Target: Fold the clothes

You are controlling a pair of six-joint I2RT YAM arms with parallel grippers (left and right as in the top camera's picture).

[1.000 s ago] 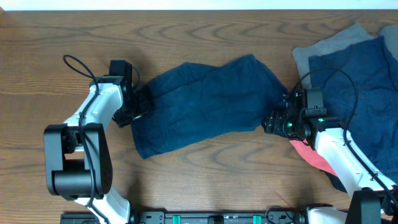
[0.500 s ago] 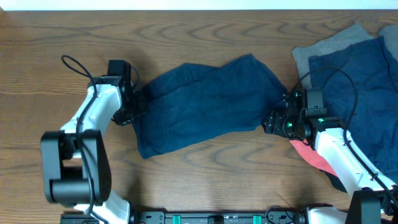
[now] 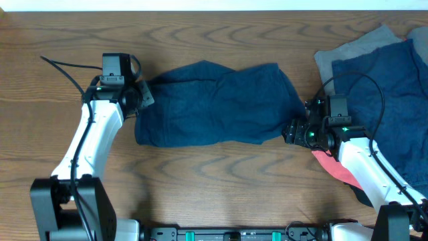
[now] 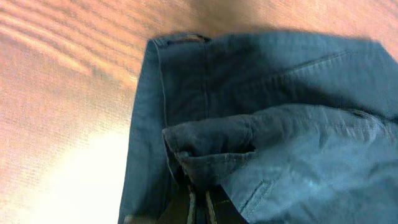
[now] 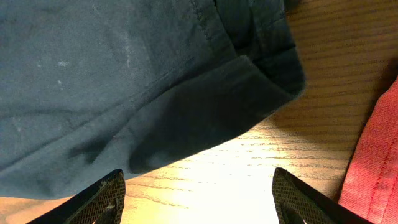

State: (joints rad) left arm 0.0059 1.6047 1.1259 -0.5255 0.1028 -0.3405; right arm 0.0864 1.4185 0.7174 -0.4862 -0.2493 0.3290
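Left claw point(image 3: 142, 100) is clenched on the left end of the navy shorts point(image 3: 214, 104), and its wrist view shows the cloth bunched up right at the grip. Right claw point(image 3: 294, 131) sits at the shorts' right end, released, with fingers point(image 5: 102, 199) spread wide above the hem and bare wood. The shorts lie stretched across the middle of the tabletop point(image 3: 200, 40), running left to right between the two claws. Over at the right edge there's a heap: a grey garment point(image 3: 348, 50) underneath, a second navy garment point(image 3: 391, 87) on top, running up to the far right corner. A red cloth point(image 3: 338, 167) peeks out from under the right arm, just beside that claw, with a strip of wood between it and the shorts.
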